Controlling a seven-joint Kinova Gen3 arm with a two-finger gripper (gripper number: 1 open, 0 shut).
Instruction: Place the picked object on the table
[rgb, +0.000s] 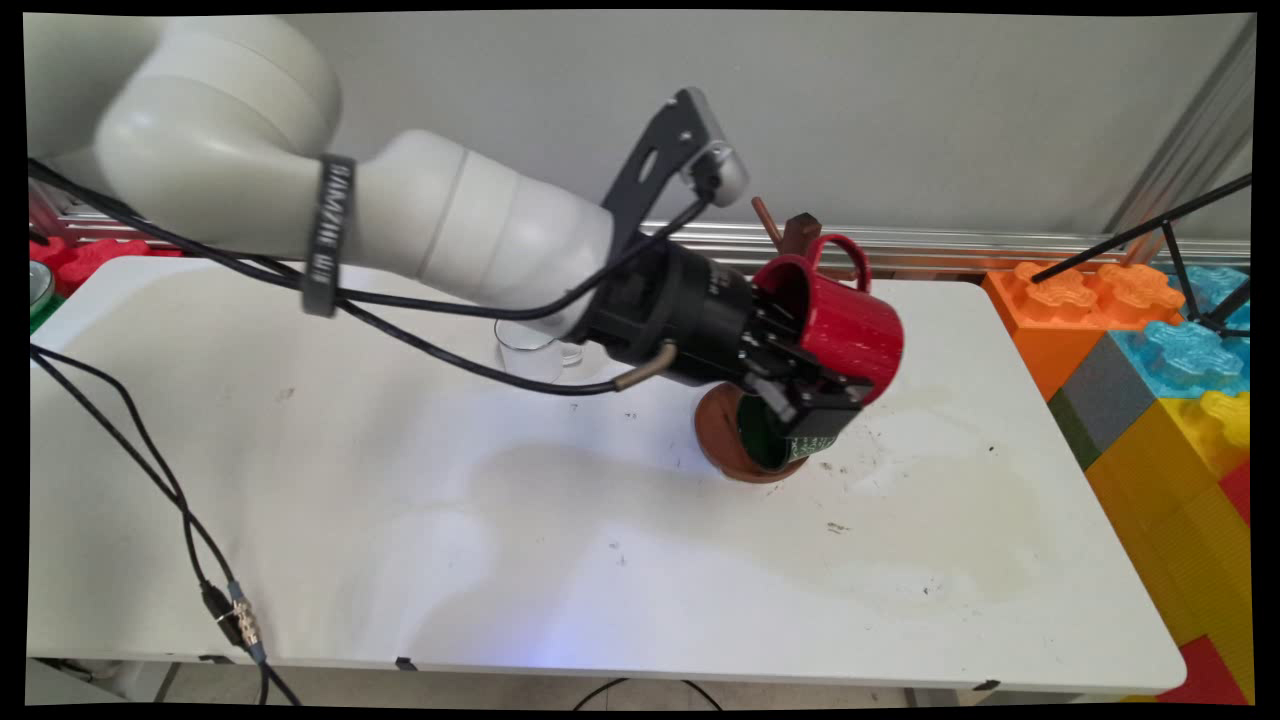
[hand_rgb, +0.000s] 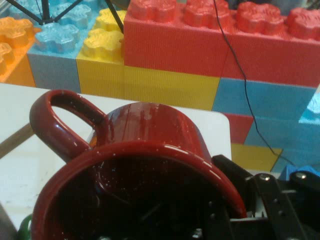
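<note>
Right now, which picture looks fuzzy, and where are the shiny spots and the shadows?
Main view: the gripper and the red mug it holds look a little smeared; a big soft shadow of the arm lies across the white table. Hand view: the mug fills the picture, soft so close up, with small white glints on its rim and handle, and it is dark inside.

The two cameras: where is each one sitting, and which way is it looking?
Main view: sits still above the table's near side, looking down across the white table toward the wall; the white arm and gripper show, holding a tipped red mug above a green cup on the round brown base of a mug tree.
Hand view: rides on the hand, looking along the gripper into the red mug, toward the big toy blocks; black linkage shows.
Shared: red mug, blocks, table.
</note>
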